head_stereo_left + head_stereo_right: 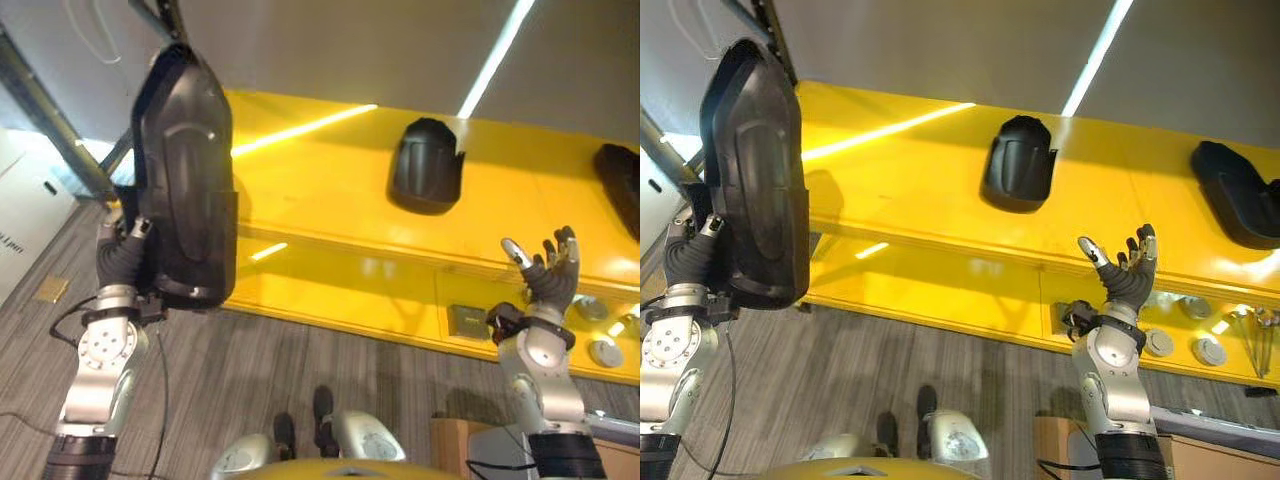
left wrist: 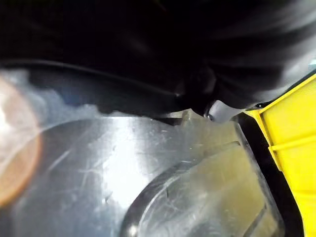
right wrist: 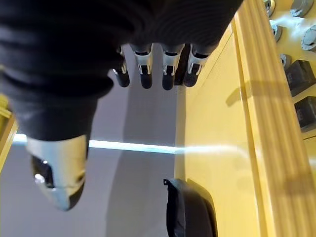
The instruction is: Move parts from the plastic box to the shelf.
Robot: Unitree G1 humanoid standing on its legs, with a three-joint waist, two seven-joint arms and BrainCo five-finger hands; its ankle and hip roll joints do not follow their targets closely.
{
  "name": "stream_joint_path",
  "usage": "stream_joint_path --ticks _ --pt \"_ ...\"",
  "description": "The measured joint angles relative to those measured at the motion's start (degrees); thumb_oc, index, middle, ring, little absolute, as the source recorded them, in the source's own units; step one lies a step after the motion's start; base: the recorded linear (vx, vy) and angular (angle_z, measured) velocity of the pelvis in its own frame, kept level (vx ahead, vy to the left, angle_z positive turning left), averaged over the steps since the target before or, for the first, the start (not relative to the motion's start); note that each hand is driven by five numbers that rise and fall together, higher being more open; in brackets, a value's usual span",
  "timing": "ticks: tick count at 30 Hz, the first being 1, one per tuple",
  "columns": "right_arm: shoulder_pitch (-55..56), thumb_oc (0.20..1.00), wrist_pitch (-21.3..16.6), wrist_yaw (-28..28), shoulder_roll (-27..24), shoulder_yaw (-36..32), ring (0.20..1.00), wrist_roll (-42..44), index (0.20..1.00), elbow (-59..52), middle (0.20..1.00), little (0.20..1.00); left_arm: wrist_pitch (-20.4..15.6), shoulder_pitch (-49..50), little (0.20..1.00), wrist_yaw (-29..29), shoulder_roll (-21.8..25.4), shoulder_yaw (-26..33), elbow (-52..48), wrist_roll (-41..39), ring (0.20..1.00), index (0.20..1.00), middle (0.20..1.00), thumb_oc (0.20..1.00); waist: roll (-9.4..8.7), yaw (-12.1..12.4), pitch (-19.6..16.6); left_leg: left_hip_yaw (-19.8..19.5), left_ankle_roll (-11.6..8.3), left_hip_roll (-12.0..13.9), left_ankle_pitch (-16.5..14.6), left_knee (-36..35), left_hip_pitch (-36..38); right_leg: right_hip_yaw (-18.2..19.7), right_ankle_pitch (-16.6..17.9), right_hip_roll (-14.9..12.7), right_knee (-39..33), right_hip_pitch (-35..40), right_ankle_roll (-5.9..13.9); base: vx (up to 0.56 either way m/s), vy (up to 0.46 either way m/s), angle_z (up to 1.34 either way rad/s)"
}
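One black part [image 1: 185, 180] against left hand [image 1: 122, 255]

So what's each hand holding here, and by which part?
The left hand holds the large black part upright by its left edge, fingers hidden behind it. The right hand is open and holds nothing.

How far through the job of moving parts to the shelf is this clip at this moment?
Partway. Two black parts already lie on the yellow shelf: one near the middle and one at the right end. In hand: the left robot hand holds a large black part raised beside the shelf's left end, not yet set down. The right robot hand is open and empty. The plastic box is out of view, so what remains is unclear.
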Motion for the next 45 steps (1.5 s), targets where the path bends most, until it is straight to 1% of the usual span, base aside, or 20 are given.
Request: stream_joint_path --ticks 2,4,5,6,8,10,11,13,14,16,17,18,20,21,24,28,34,36,40,45 --pt "0.00 1.000 -0.19 -0.05 -0.01 -0.02 1.000 0.00 1.000 0.02 1.000 1.000 0.00 -0.41 0.200 0.00 -0.33 -0.48 -0.01 -0.04 0.200 0.200 0.200 0.200 0.12 0.04 -0.06 -0.35 -1.22 1.16 -0.40 13.94 -6.28 1.36 -0.52 -0.04 -0.18 0.79 -0.74 0.10 0.041 -0.29" --pt "-0.08 1.000 -0.51 -0.04 0.13 0.33 1.000 -0.02 1.000 0.46 1.000 1.000 0.02 -1.17 0.200 0.01 -0.24 -0.36 0.13 -0.02 0.200 0.200 0.200 0.200 1.00 -0.76 -0.46 -2.15 -2.33 5.44 -3.63 21.39 -10.67 2.00 -0.84 1.07 -0.85 2.01 -0.92 0.18 0.208 -0.36" --pt "0.03 1.000 -0.56 0.10 0.07 0.09 1.000 -0.07 1.000 0.79 1.000 1.000 0.00 -1.43 0.200 0.00 -0.01 0.31 0.35 -0.33 0.200 0.200 0.200 0.200 1.48 -2.31 -0.93 -2.09 -2.65 12.31 -4.72 13.01 -7.82 2.70 -1.34 1.75 -1.32 2.93 0.51 0.23 0.420 -0.34" --pt "0.22 1.000 -0.69 0.07 0.13 -1.60 1.000 -0.09 1.000 0.83 1.000 1.000 0.01 -2.28 0.200 0.03 0.03 0.68 0.88 -0.60 0.200 0.200 0.200 0.200 2.36 -4.12 -1.32 -2.57 -3.72 16.90 -3.90 0.85 -4.25 3.24 -1.53 1.93 -1.28 3.24 0.58 0.19 0.413 -0.41" --pt "1.21 1.000 -0.80 0.21 -1.56 -3.44 1.000 0.02 1.000 0.89 1.000 1.000 -0.20 -4.37 0.200 0.07 0.24 0.54 2.12 -1.00 0.200 0.200 0.200 0.200 3.21 -5.74 -1.63 -7.34 -7.50 19.14 -0.03 -20.24 1.15 8.04 -0.50 1.24 -2.08 2.68 2.54 0.12 0.375 -0.54" --pt "0.61 1.000 -0.81 0.26 -3.31 -4.00 1.000 0.08 1.000 0.90 1.000 1.000 -0.22 -5.78 0.200 -0.06 0.10 0.38 2.69 -1.00 0.200 0.200 0.200 0.200 3.55 -5.53 -0.64 -8.35 -7.03 19.40 2.48 -21.96 0.35 10.61 0.04 -0.08 -2.39 2.61 4.01 0.03 0.419 -0.84" --pt "-0.46 1.000 -1.10 0.15 -3.60 -4.37 1.000 0.60 1.000 0.87 1.000 1.000 -0.40 -6.03 0.200 -1.19 -0.05 0.32 2.77 -1.55 0.200 0.200 0.200 0.200 5.10 -5.07 -0.17 -5.55 -6.34 19.33 3.25 -21.96 0.99 10.44 -0.34 -1.13 -2.09 2.64 5.32 0.01 0.428 -0.87" --pt "-0.67 1.000 -1.26 -0.12 -3.28 -5.35 1.000 0.67 1.000 0.79 1.000 1.000 -1.29 -6.94 0.200 -2.63 0.16 -1.52 2.21 -1.44 0.200 0.200 0.200 0.200 8.08 -5.31 0.72 -3.26 -4.76 15.72 5.08 -18.57 0.88 6.79 -0.66 -5.60 -1.28 2.19 7.56 0.03 0.482 -0.87" --pt "2.12 1.000 -1.34 1.24 -0.32 -4.17 1.000 0.59 1.000 -0.90 1.000 1.000 -1.29 -6.02 0.200 -2.36 0.38 -1.76 2.15 -1.36 0.200 0.200 0.200 0.200 6.29 -4.14 2.33 -1.81 -3.97 10.40 4.92 -12.98 0.37 7.09 -1.17 -11.30 -0.14 1.37 7.91 0.05 0.360 -1.02" --pt "4.82 1.000 -0.71 2.52 1.05 -1.85 1.000 0.60 1.000 -2.53 1.000 1.000 -0.92 -2.93 0.200 -1.69 0.76 -0.71 2.01 -1.14 0.200 0.200 0.200 0.200 6.80 -2.19 2.43 2.21 -2.32 9.34 4.20 -13.12 0.57 3.76 -2.24 -14.74 0.03 0.23 8.79 0.07 0.147 -1.16" --pt "5.66 1.000 0.64 4.04 1.10 -0.78 1.000 0.60 1.000 -2.64 1.000 1.000 0.46 -0.29 0.200 -0.61 1.20 1.94 1.57 -0.84 0.200 0.200 0.200 0.200 7.24 -1.32 2.32 4.05 -2.38 9.26 4.23 -15.54 1.06 0.55 -2.04 -13.97 1.44 -1.15 9.42 0.09 0.050 -0.86" --pt "6.04 1.000 0.95 4.30 1.10 -0.81 1.000 0.61 1.000 -2.56 1.000 1.000 1.50 -0.55 0.200 0.14 1.58 2.80 1.93 -0.80 0.200 0.200 0.200 0.200 7.13 -1.52 2.29 3.80 -2.44 9.17 4.28 -16.10 0.97 0.75 -2.02 -13.03 0.20 0.46 9.48 0.05 0.012 -0.44" --pt "6.35 1.000 0.94 5.08 1.14 -0.96 1.000 0.57 1.000 -2.56 1.000 1.000 2.56 -1.15 0.200 1.72 3.74 3.59 3.56 -0.09 0.200 0.200 0.200 0.200 5.41 -1.62 1.39 2.92 -2.44 8.17 4.36 -16.82 0.94 0.83 -1.75 -11.18 -3.78 5.79 9.77 0.08 0.018 0.14" --pt "6.16 1.000 0.94 5.86 1.13 -0.87 1.000 0.53 1.000 -2.33 1.000 1.000 3.03 -1.26 0.200 2.94 6.23 4.00 4.79 1.09 0.200 0.200 0.200 0.200 3.07 -1.17 0.05 2.85 -1.66 6.73 5.23 -17.25 0.97 0.75 -1.18 -10.75 -6.64 9.86 10.56 0.10 0.021 0.03" --pt "2.58 1.000 0.92 6.27 -0.61 0.05 1.000 0.46 1.000 -0.36 1.000 1.000 4.39 -4.83 0.200 5.62 8.23 3.56 10.39 2.93 0.200 0.200 0.200 0.200 2.44 -1.40 -0.39 2.88 -0.86 6.04 6.03 -18.84 1.13 0.74 0.65 -11.02 -9.10 11.08 11.76 0.06 0.012 0.13" --pt "-0.17 1.000 2.17 6.42 -1.88 3.01 1.000 0.48 1.000 0.87 1.000 1.000 6.56 -12.76 0.200 10.53 8.28 1.40 20.74 3.52 0.200 0.200 0.200 0.200 2.97 -2.27 -0.95 2.93 -1.32 6.79 6.73 -20.04 1.06 0.82 0.43 -10.20 -9.08 10.46 11.93 0.06 0.016 0.02" --pt "-1.03 1.000 3.24 8.34 -6.32 4.88 1.000 0.59 1.000 4.63 1.000 1.000 7.98 -22.56 0.200 15.53 8.05 -4.31 38.92 1.45 0.200 0.200 0.200 0.200 4.91 -6.21 -2.06 3.77 -1.42 8.37 8.07 -20.78 -0.26 1.14 0.44 -8.61 -8.38 8.22 11.37 -0.02 0.008 -0.07" --pt "-1.44 1.000 3.23 8.41 -7.36 5.72 1.000 0.61 1.000 4.72 1.000 1.000 8.01 -24.79 0.200 16.49 7.36 -5.37 41.74 0.16 0.200 0.200 0.200 0.200 5.33 -7.76 -1.86 4.34 -1.14 8.82 10.23 -21.68 -0.66 1.31 0.86 -8.01 -8.76 7.37 11.23 -0.01 -0.005 -0.09" --pt "-1.56 1.000 3.21 8.49 -7.71 6.27 1.000 0.64 1.000 4.92 1.000 1.000 8.02 -27.90 0.200 17.15 4.71 -7.60 44.16 -1.56 0.200 0.200 0.200 0.200 5.30 -9.84 -1.64 4.66 -0.59 8.92 10.65 -21.66 -0.64 1.53 0.96 -7.69 -9.07 7.30 11.25 0.00 -0.014 -0.04" --pt "-5.54 1.000 3.23 9.83 -7.85 9.04 1.000 0.62 1.000 6.32 1.000 1.000 9.46 -36.99 0.200 19.67 3.03 -10.28 47.80 -4.29 0.200 0.200 0.200 0.200 5.53 -11.88 2.04 6.19 -0.79 9.21 10.54 -21.66 -0.85 3.01 1.12 -7.36 -9.14 6.26 11.14 -0.03 -0.007 -0.16"
